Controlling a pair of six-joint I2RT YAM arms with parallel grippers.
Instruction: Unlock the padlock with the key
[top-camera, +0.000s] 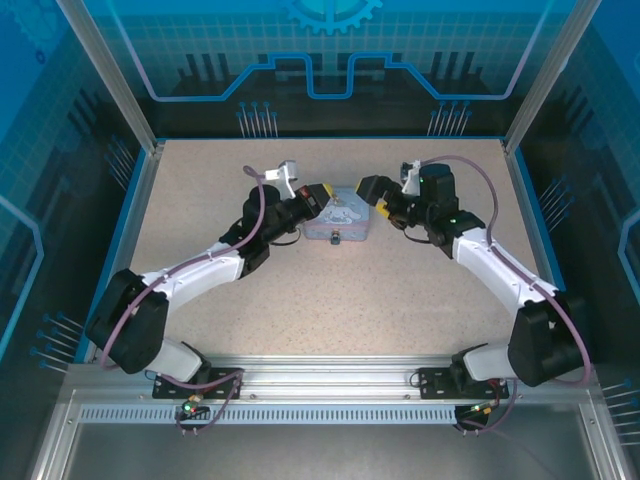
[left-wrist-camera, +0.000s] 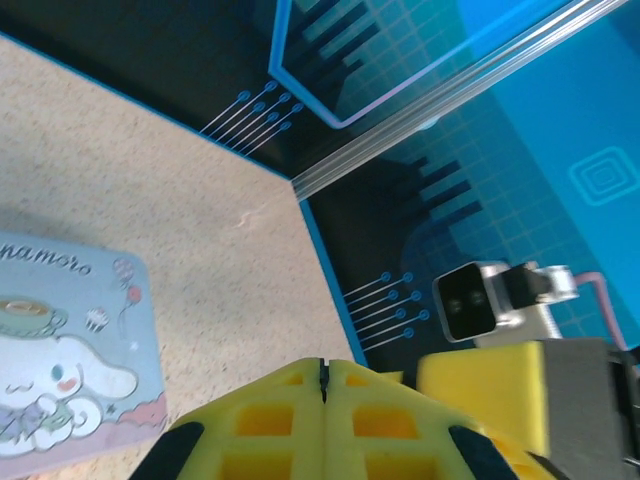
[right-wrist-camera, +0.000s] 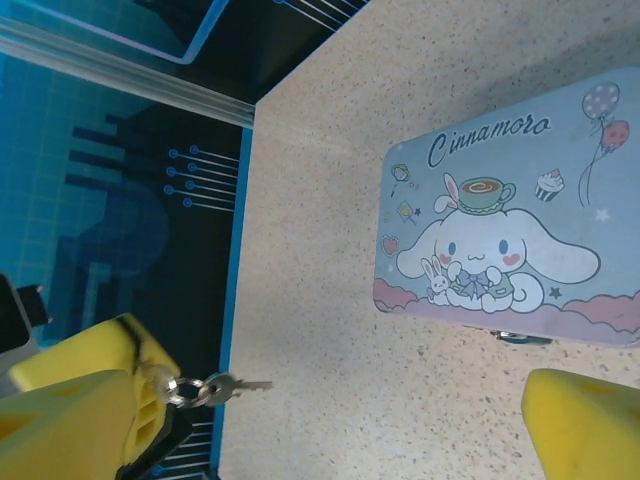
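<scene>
The right gripper (right-wrist-camera: 340, 400) has its blocky yellow moulded fingers (right-wrist-camera: 80, 405) spread wide, clamping nothing. The thin silvery metal key (right-wrist-camera: 240, 385) hangs by its small wire ring (right-wrist-camera: 185, 390) from the left gripper's closed fingertips, its blade sticking out sideways over the speckled beige desk (right-wrist-camera: 320, 200). That reads as a grip rather than a snag (the ring seems pinched between the fingertips).

The left gripper (left-wrist-camera: 323, 380) has its ribbed yellow fingers (left-wrist-camera: 270, 420) closed on the key's ring. It is well above a corner of the pale blue rectangular tin box with a glossy cartoon lid (left-wrist-camera: 60, 350).

The tiny padlock (right-wrist-camera: 520, 338) sits at the tin's front edge as a small greyish metal lump, too small to make out further. The arms flank the tin from opposite sides, presumably so the right can take the key from the left.
</scene>
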